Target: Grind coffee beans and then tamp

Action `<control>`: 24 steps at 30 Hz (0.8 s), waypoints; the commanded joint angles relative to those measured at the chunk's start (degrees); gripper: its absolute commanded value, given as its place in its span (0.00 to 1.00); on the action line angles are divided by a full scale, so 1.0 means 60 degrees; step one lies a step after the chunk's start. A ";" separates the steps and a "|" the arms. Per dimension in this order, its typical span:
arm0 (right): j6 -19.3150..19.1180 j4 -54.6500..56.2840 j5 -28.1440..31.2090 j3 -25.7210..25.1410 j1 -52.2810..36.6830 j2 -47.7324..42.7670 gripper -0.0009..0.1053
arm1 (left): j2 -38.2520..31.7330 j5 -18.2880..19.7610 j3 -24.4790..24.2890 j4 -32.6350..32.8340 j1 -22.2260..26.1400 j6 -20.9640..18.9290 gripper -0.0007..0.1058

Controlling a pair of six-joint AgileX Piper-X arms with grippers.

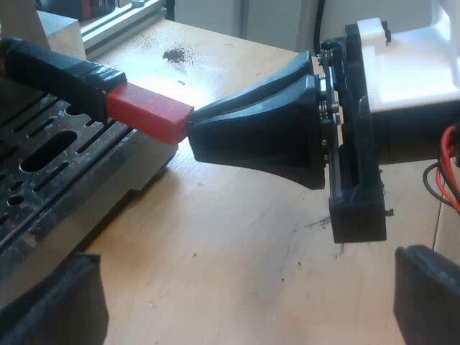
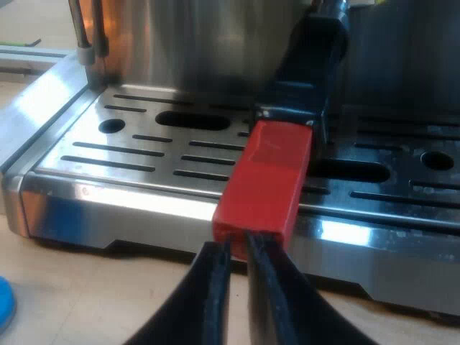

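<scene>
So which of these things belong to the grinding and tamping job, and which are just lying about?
Job: espresso machine; holder handle with red end; right gripper, shut, tips at the red end; left gripper, open, over the table; a blue edge, perhaps the tamper.
Lying about: spilled coffee grounds on the table.

The holder's handle (image 2: 277, 154) is reaching out over the machine's drip tray (image 2: 144, 188), its end overhanging the tray's front edge. The right gripper (image 2: 238, 244) is hanging over the worktop (image 1: 230, 273), with its tips touching that end. Loose grounds (image 1: 176, 54) are lying on the worktop, apart from both.
</scene>
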 commanded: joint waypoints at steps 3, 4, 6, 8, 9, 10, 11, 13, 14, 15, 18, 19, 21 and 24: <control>-0.0497 -0.0452 0.1705 -0.0058 -0.0335 0.0014 0.12 | 0.0033 0.0060 -0.0013 -0.0286 -0.0043 -0.0247 0.78; -0.0788 -0.0620 0.1932 -0.0058 -0.0335 0.0014 0.12 | 0.0033 0.0060 -0.0013 -0.0286 -0.0043 -0.0247 0.78; -0.1090 -0.0836 0.1993 -0.0058 -0.0335 0.0014 0.12 | 0.0033 0.0060 -0.0013 -0.0286 -0.0043 -0.0247 0.78; -0.1155 -0.0951 0.1991 -0.0058 -0.0335 0.0014 0.12 | 0.0033 0.0060 -0.0013 -0.0286 -0.0043 -0.0265 0.78; -0.1157 -0.0975 0.1991 -0.0058 -0.0335 0.0014 0.12 | 0.0033 0.0060 -0.0013 -0.0286 -0.0043 -0.0270 0.78; -0.1154 -0.0993 0.1991 -0.0058 -0.0335 0.0014 0.12 | 0.0033 0.0060 -0.0013 -0.0286 -0.0043 -0.0270 0.78; -0.1154 -0.1000 0.1939 -0.0058 -0.0362 0.0014 0.12 | 0.0033 0.0060 -0.0013 -0.0286 -0.0043 -0.0269 0.78; -0.1154 -0.0997 0.1833 -0.0058 -0.0359 0.0014 0.12 | 0.0033 0.0060 -0.0013 -0.0286 -0.0043 -0.0269 0.78; -0.1154 -0.0997 0.1605 -0.0058 -0.0359 0.0014 0.12 | 0.0033 0.0060 -0.0013 -0.0286 -0.0043 -0.0269 0.78; -0.1154 -0.0997 0.1471 -0.0058 -0.0359 0.0014 0.12 | 0.0033 0.0060 -0.0013 -0.0286 -0.0043 -0.0269 0.78; -0.1154 -0.0997 0.1421 -0.0058 -0.0308 0.0014 0.12 | 0.0033 0.0060 -0.0013 -0.0286 -0.0043 -0.0269 0.78; -0.1154 -0.0997 0.1421 -0.0058 -0.0245 0.0014 0.12 | 0.0033 0.0060 -0.0013 -0.0286 -0.0043 -0.0269 0.78; -0.1154 -0.0997 0.1421 -0.0058 -0.0116 0.0014 0.12 | 0.0033 0.0060 -0.0013 -0.0286 -0.0043 -0.0269 0.78; -0.1154 -0.0973 0.1421 -0.0058 0.0237 0.0014 0.12 | 0.0033 0.0060 -0.0013 -0.0343 -0.0043 -0.0269 0.78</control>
